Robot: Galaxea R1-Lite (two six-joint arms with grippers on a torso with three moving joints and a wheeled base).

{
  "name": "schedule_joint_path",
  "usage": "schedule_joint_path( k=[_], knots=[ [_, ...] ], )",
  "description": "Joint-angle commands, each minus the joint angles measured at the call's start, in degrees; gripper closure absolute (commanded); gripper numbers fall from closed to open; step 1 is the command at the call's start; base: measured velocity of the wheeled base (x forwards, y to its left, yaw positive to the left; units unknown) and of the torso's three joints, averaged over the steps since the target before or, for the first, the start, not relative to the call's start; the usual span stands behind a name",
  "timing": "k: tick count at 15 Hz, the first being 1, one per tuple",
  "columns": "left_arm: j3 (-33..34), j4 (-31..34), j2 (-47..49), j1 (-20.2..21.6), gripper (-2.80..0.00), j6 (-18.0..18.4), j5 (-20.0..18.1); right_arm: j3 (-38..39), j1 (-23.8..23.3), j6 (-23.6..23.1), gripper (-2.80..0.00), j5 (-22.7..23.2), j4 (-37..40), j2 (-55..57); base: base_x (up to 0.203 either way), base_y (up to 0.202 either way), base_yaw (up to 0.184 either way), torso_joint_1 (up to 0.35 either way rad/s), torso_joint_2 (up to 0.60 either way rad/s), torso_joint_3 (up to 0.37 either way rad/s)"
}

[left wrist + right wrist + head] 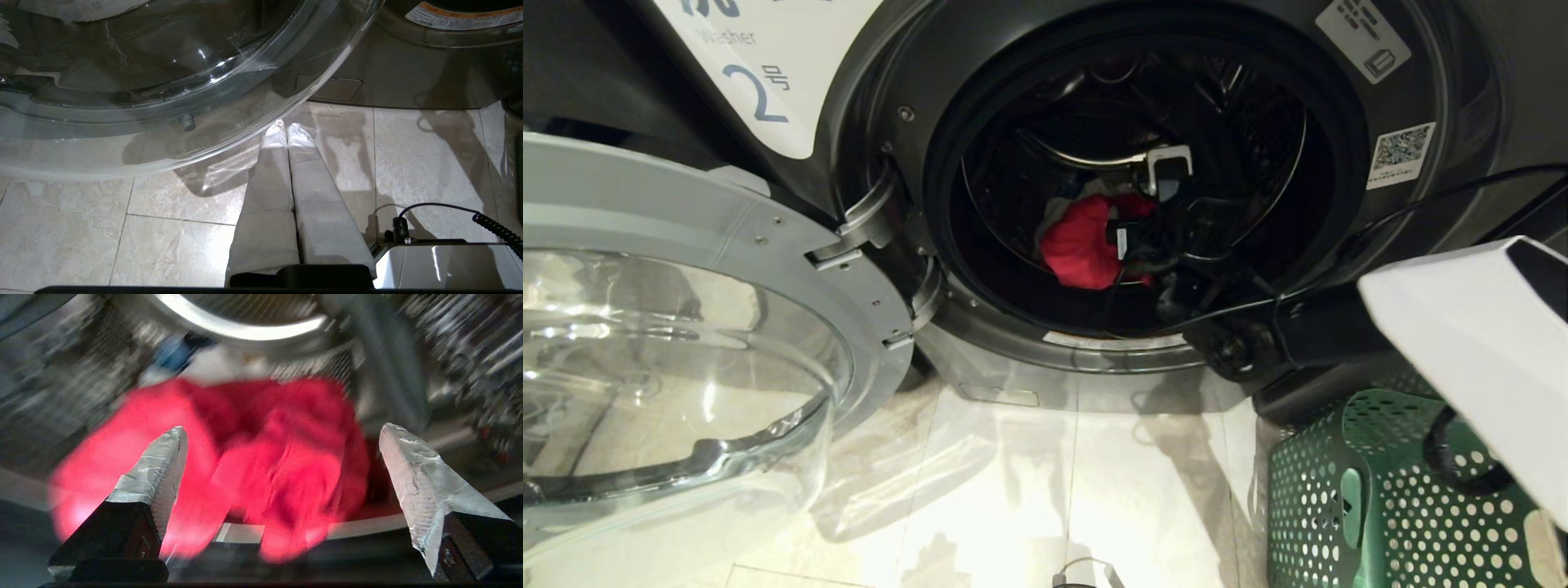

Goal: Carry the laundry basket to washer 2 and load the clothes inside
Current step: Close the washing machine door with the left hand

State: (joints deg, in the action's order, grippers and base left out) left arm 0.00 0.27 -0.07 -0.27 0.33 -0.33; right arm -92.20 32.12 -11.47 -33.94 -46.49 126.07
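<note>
- While I am looking down from the head view, washer 2 (866,98) is showing "Washer" and a blue "2" on its white label, with its glass door (678,343) standing open.
- My right tool (282,433) is reaching inside the drum, fingers spread wide, gripping nothing; both its wrist view and the head view show the red garment (245,457) just beyond the fingertips.
- My left tool (284,127) is hanging closed and empty over the floor tiles (122,228).
- I am seeing the laundry basket (1347,498) sitting on the floor, right of the washer.
</note>
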Motion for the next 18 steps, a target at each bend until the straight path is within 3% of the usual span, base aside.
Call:
schedule_joint_path(
  k=[1,3,4,6,9,11,14,16,18],
  knots=[
    [0.0,0.0,0.05,0.0,0.0,0.02,-0.02,3.49,1.37,4.97,-2.8,0.82,14.28,-9.93,0.0,0.0,0.0,0.0,0.0,0.0],
    [0.0,0.05,-0.01,0.0,0.0,0.02,-0.02,5.77,4.01,15.7,-2.8,4.58,29.42,-14.29,0.0,0.0,0.0,0.0,0.0,0.0],
    [0.0,0.0,0.07,0.0,0.0,0.02,-0.02,6.64,6.53,19.58,-2.8,6.37,33.39,-15.8,0.0,0.0,0.0,0.0,0.0,0.0],
    [0.0,0.08,0.03,0.0,0.0,0.02,-0.02,6.63,9.01,20.39,-2.8,7.14,39.53,-18.41,0.0,0.0,0.0,0.0,0.0,0.0],
    [0.0,0.06,-0.01,0.0,0.0,0.02,-0.02,0.74,11.18,20.59,-2.8,9.53,54.14,-20.24,0.0,0.0,0.0,0.0,0.0,0.0],
    [0.0,0.04,0.03,0.0,0.0,0.02,-0.02,-0.8,11.71,20.5,-2.8,14.02,54.88,-18.86,0.0,0.0,0.0,0.0,0.0,0.0],
    [0.0,0.08,0.07,0.0,0.0,0.02,-0.02,3.83,13.0,19.75,-2.8,19.07,55.1,-20.31,0.0,0.0,0.0,0.0,0.0,0.0],
    [0.0,0.01,0.01,0.0,0.0,0.02,-0.02,6.66,14.81,18.79,-2.8,19.79,55.76,-24.11,0.0,0.0,0.0,0.0,0.0,0.0],
    [0.0,0.0,0.02,0.0,0.0,0.02,-0.02,10.02,15.4,18.06,-2.8,20.46,62.08,-28.35,0.0,0.0,0.0,0.0,0.0,0.0]
  ],
)
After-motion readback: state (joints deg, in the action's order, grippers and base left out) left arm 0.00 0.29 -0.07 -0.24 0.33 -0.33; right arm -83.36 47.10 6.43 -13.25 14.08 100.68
